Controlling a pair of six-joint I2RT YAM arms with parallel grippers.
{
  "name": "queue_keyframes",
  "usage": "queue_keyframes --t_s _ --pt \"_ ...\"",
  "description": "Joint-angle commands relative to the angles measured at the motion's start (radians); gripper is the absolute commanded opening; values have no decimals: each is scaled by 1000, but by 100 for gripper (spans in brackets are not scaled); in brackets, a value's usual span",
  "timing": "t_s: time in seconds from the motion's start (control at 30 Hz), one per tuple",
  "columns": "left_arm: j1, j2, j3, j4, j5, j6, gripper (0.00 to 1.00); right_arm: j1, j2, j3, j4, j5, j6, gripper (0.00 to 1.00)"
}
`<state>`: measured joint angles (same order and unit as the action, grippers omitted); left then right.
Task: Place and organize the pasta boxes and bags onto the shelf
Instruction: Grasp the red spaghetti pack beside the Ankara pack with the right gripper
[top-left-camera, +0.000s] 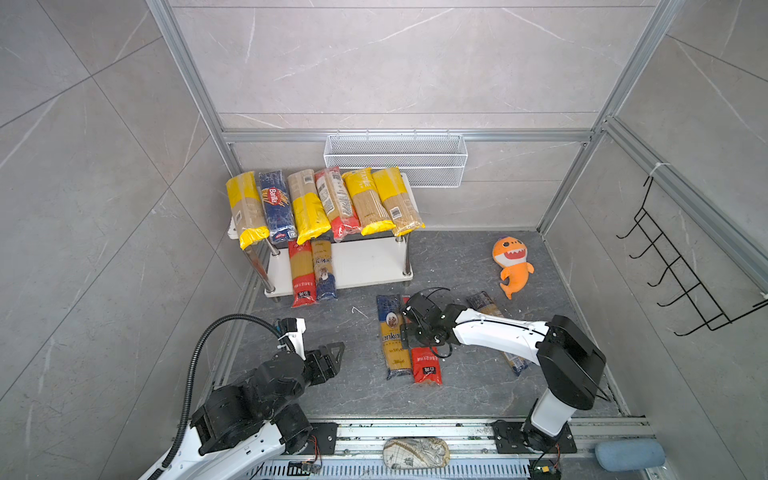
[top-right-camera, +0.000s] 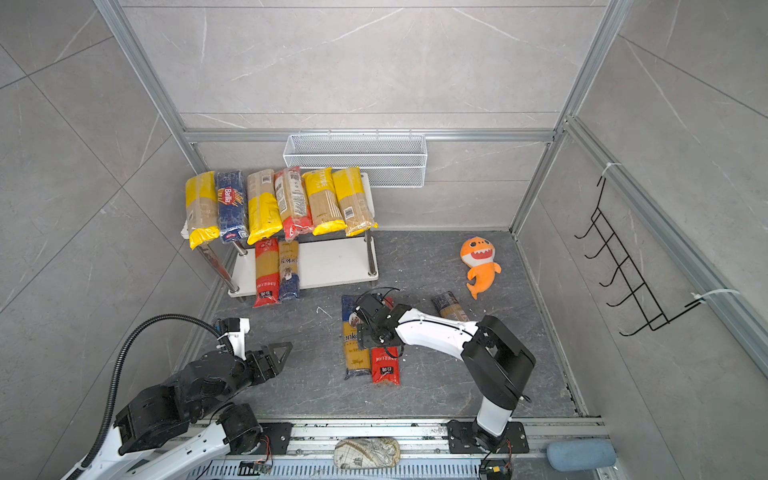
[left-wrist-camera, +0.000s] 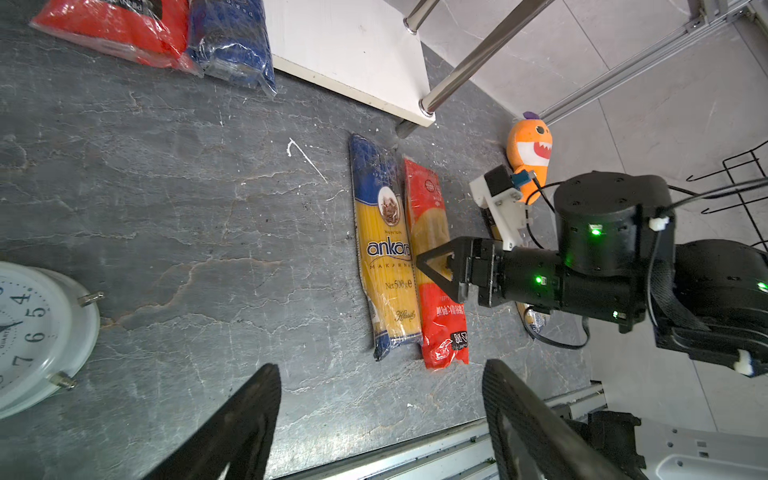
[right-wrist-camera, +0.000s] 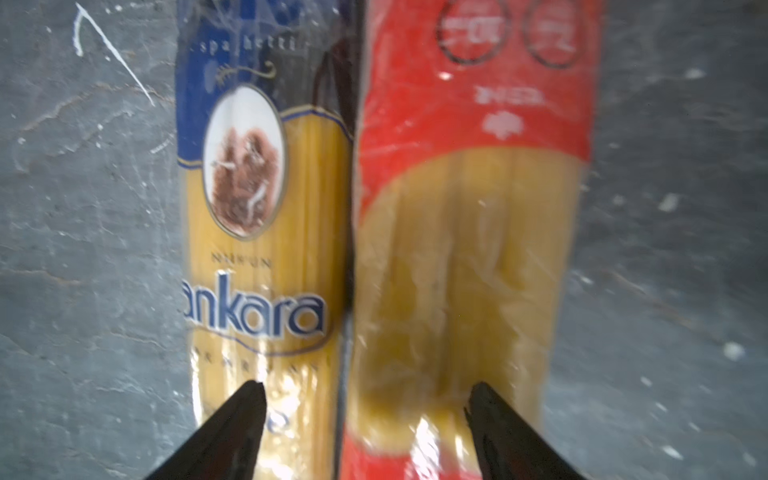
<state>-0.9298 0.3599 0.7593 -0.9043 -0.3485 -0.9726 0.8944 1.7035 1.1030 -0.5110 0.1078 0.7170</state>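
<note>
Right gripper (right-wrist-camera: 368, 386): stood wide over Ankara pack (right-wrist-camera: 266, 270) and red pack (right-wrist-camera: 469, 249), side by side. Left gripper (left-wrist-camera: 382, 368): wide, empty, at their 9 o'clock.

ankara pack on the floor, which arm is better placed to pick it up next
Right. The right gripper hangs open just above the ankara pack and the red pack beside it; the left gripper, also open, is further off over bare floor.

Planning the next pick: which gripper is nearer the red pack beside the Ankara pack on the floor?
Right. The right gripper hangs partly over the red pack; the left gripper sits off beyond the Ankara pack.
</note>
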Motion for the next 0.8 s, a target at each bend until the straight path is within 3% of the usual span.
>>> queue_keyframes --t_s 0.0,0.23,0.77 --pt "-3 21 38 -5 -24 15 79 3 -54 -59 -94 78 29 82" --pt "-3 33 47 -3 -17 17 79 25 -61 -167 -47 71 69 82" --pt "-3 30 52 -5 -20 14 79 96 12 -156 1 40 98 82"
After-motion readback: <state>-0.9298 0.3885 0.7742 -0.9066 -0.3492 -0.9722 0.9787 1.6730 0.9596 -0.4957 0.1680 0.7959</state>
